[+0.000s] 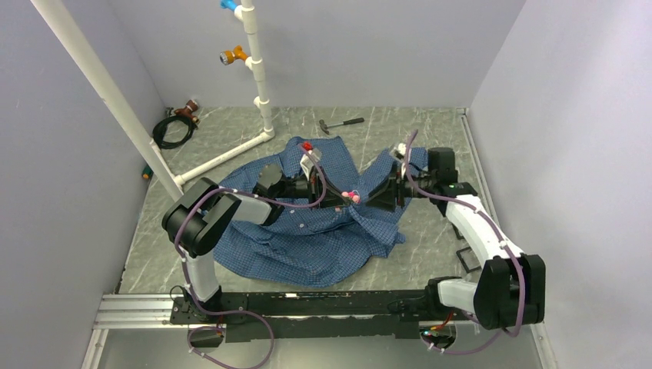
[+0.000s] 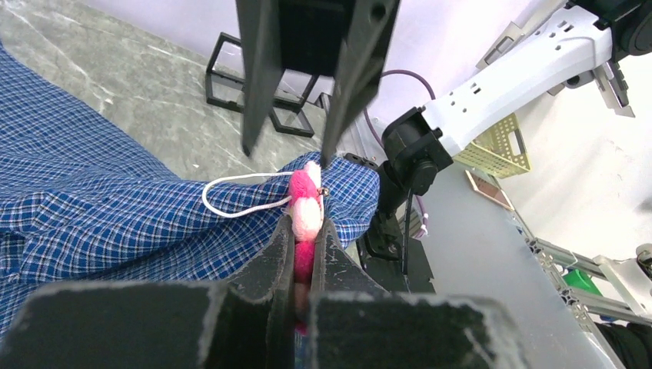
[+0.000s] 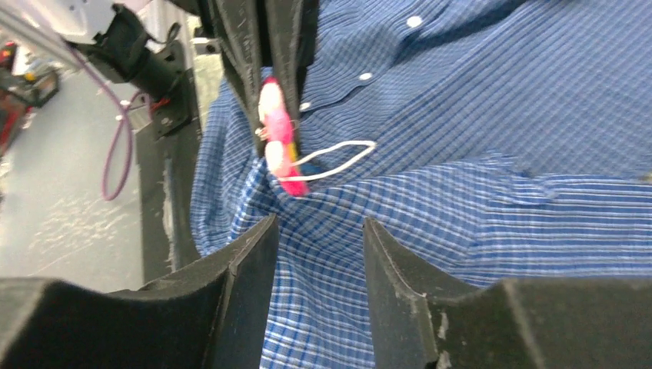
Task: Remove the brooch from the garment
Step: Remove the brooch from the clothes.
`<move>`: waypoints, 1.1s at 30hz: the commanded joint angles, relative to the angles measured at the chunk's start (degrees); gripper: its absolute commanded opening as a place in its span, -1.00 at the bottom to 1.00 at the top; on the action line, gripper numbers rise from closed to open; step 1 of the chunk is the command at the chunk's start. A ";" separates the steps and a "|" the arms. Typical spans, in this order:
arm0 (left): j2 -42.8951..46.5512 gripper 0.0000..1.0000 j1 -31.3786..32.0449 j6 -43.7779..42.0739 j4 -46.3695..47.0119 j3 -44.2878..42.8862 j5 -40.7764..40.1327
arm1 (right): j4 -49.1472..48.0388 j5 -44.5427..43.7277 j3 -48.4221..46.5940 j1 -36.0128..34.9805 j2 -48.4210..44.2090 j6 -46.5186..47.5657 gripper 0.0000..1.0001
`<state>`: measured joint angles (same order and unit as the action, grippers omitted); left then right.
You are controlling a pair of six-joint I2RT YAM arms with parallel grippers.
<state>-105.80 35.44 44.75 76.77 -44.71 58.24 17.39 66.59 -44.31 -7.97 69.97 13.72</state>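
Note:
The garment (image 1: 307, 238), a blue checked shirt, lies crumpled in the middle of the table. The brooch (image 2: 306, 201), a small pink piece, sits on a raised fold of the cloth, with a white cord loop (image 2: 231, 196) beside it. My left gripper (image 2: 305, 224) is shut on the brooch, which shows pink between the fingers. My right gripper (image 3: 315, 234) faces it from the other side, open, with its fingers (image 3: 246, 265) standing over the fold of the garment (image 3: 477, 115) just below the brooch (image 3: 278, 142). In the top view the left gripper is at the brooch (image 1: 354, 196) and the right one is a little short of it.
A hammer (image 1: 340, 123) lies at the back of the table. A white pipe frame (image 1: 257, 77) stands at the back left, with a coiled black cable (image 1: 173, 131) near it. Small black frames (image 1: 467, 257) sit by the right arm.

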 commanded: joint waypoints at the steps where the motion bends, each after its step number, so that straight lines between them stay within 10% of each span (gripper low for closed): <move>1: 0.30 -1.00 0.15 0.88 6.43 -0.38 2.69 | 3.67 0.81 -4.84 3.00 -2.27 6.08 -0.02; 13: -0.39 -1.00 0.86 0.94 9.42 -0.68 4.63 | 0.10 5.10 -4.21 0.70 -1.20 5.71 0.18; 33: -1.91 -1.00 2.18 3.32 10.42 -2.23 5.11 | -2.83 3.94 -1.79 -4.43 0.45 5.50 -0.38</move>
<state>-107.55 37.12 46.96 83.33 -45.01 61.93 17.43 69.49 -46.41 -12.14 70.28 17.87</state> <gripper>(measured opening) 0.059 0.340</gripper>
